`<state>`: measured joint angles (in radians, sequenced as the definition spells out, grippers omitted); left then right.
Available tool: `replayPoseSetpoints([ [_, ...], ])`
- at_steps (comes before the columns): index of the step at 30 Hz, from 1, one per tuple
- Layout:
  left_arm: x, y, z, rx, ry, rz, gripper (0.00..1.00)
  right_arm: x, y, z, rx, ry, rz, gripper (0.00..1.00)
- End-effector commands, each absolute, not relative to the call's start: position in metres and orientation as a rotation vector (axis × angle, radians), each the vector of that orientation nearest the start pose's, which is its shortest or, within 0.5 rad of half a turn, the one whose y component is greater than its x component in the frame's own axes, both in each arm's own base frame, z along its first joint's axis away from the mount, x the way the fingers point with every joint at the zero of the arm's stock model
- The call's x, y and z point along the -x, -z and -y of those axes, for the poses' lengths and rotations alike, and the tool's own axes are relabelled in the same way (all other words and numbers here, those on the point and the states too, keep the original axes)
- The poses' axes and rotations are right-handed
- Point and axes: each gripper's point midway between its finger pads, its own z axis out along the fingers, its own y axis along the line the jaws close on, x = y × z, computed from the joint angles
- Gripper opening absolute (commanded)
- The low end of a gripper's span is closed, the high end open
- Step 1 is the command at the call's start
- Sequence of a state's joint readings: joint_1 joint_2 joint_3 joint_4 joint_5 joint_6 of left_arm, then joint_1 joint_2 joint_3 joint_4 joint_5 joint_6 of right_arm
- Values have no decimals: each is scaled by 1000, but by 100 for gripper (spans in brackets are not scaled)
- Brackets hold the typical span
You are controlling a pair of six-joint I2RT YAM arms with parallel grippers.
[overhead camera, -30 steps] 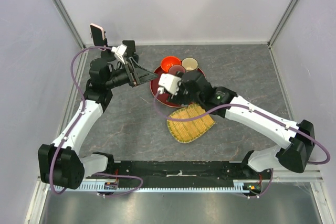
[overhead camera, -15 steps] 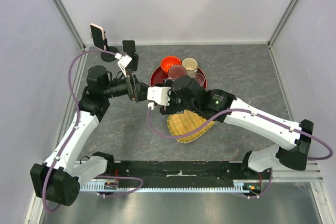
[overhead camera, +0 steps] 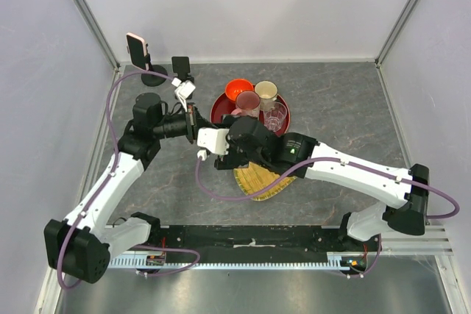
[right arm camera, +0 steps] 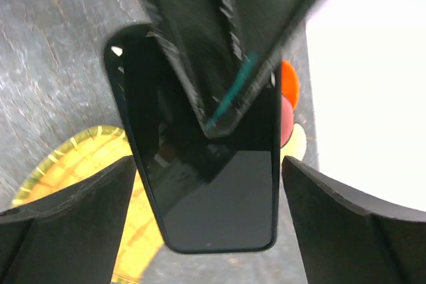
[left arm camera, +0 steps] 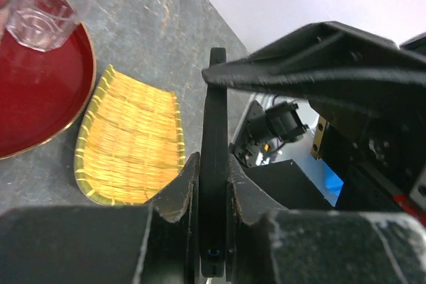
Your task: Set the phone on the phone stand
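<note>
A black phone (right arm camera: 219, 197) hangs edge-on in mid-air over the table's left middle. In the left wrist view the phone (left arm camera: 214, 118) sits pinched between the fingers of my left gripper (left arm camera: 213, 171), which is shut on its lower end. My right gripper (right arm camera: 210, 184) is open, its fingers (right arm camera: 80, 197) standing apart on either side of the phone with a gap to each edge. From above, the left gripper (overhead camera: 191, 121) and the right gripper (overhead camera: 200, 136) meet nose to nose. A small black upright phone stand (overhead camera: 181, 68) is at the back left.
A pink phone on a round-based stand (overhead camera: 138, 51) is in the back-left corner. A red tray (overhead camera: 219, 108) holds an orange bowl (overhead camera: 237, 90) and several cups, among them a clear glass (left arm camera: 36, 8). A woven bamboo tray (overhead camera: 259, 180) lies under the right forearm.
The left gripper has closed on the phone and the right gripper's jaws have spread away from it. Both arms have shifted toward the table's near side, the right one also left.
</note>
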<state>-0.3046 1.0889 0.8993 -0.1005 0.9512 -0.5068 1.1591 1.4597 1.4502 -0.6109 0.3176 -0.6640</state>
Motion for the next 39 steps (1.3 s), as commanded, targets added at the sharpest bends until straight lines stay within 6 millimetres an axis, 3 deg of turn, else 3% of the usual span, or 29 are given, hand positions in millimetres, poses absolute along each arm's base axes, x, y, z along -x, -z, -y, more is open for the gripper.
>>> replayPoseSetpoints([
  [1,-239,-319,224,-503,1272,-1692,2,-251,-296,-322,1206,-88,-1604,98],
  [2,-240,-320,221,-483,1251,-1670,2,-250,-292,-317,1170,-121,-1634,98],
  [3,-243,-327,215,-438,1200,-1641,2,-244,-274,-317,1133,-200,-1689,98],
  [5,-246,-327,206,-375,1141,-1622,2,-239,-271,-305,1063,-292,-1725,98],
  [6,-242,-341,200,-360,1119,-1551,2,-234,-256,-300,1067,-312,-1759,98],
  [8,-243,-340,192,-271,1109,-1518,2,-226,-261,-294,972,-439,-1786,98],
  [9,-241,-353,187,-241,1104,-1436,2,-224,-258,-294,940,-501,-1801,98],
  [10,-230,-367,183,-205,1144,-1368,2,-214,-266,-299,904,-671,-1815,98],
  [11,-228,-354,180,-166,1161,-1360,2,-212,-271,-301,866,-743,-1820,98],
  [13,-220,-368,170,-79,1196,-1263,2,-213,-292,-304,718,-904,-1796,98],
  [14,-221,-361,168,-48,1206,-1262,2,-208,-302,-311,712,-1005,-1746,98],
  [15,-216,-370,166,-30,1241,-1212,2,-204,-313,-312,697,-1079,-1706,98],
  [17,-212,-369,168,-28,1282,-1196,2,-190,-332,-320,715,-1250,-1616,98],
  [20,-201,-375,173,-74,1336,-1172,2,-188,-348,-322,729,-1322,-1570,96],
  [23,-190,-381,173,-102,1370,-1125,2,-202,-362,-314,654,-1395,-1538,84],
  [24,-186,-382,174,-119,1382,-1117,2,-195,-366,-312,686,-1467,-1506,83],
  [26,-183,-383,176,-140,1397,-1110,2,-201,-375,-305,669,-1525,-1447,74],
  [30,-173,-383,181,-189,1449,-1096,2,-203,-375,-305,694,-1618,-1452,60],
  [36,-168,-385,180,-176,1496,-1050,2,-203,-379,-305,692,-1615,-1409,65],
  [39,-170,-382,180,-162,1517,-1047,2,-197,-386,-308,685,-1685,-1350,60],
])
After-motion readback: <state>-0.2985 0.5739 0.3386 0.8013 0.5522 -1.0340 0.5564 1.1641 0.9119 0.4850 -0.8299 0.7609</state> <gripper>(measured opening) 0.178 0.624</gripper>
